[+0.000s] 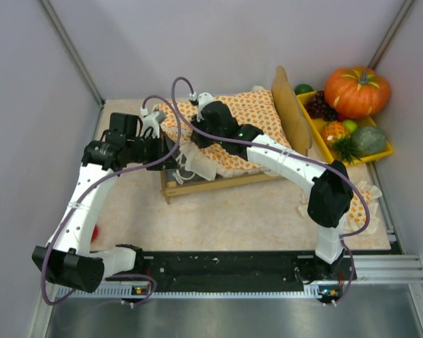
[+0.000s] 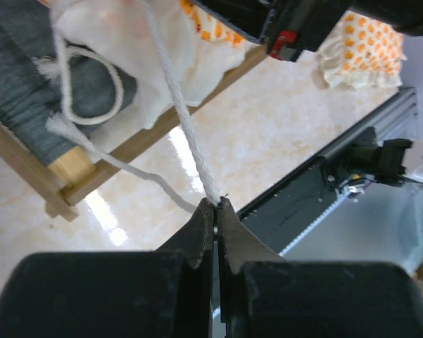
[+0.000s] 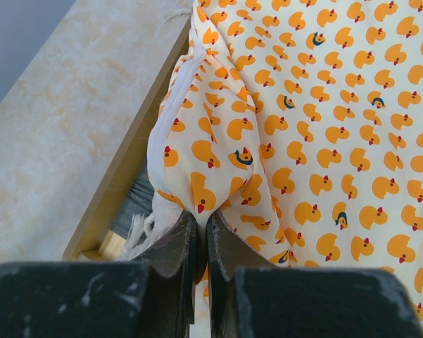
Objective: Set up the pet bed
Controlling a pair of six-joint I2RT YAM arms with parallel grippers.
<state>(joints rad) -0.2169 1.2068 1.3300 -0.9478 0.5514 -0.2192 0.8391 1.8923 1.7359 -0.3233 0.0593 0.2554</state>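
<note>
The pet bed [image 1: 218, 184] is a light-wood frame with a tall rounded headboard [image 1: 290, 113] at its right end. A duck-print bedspread [image 1: 250, 113] lies over it. My left gripper [image 1: 170, 156] is at the bed's left end. In the left wrist view it [image 2: 216, 203] is shut on a white cord [image 2: 176, 105] that runs up to the bedspread's white underside above the grey base [image 2: 14, 77]. My right gripper [image 1: 196, 135] reaches over the bed. In the right wrist view it [image 3: 201, 217] is shut on a bunched fold of the bedspread [image 3: 324, 105], beside the wooden rail [image 3: 120, 169].
A small orange-dotted pillow [image 1: 359, 204] lies on the table at the right, partly behind the right arm. A yellow tray [image 1: 317, 134] with a pumpkin [image 1: 357, 90] and fruit stands at the back right. A small red thing [image 1: 95, 232] lies by the left arm. Walls close in both sides.
</note>
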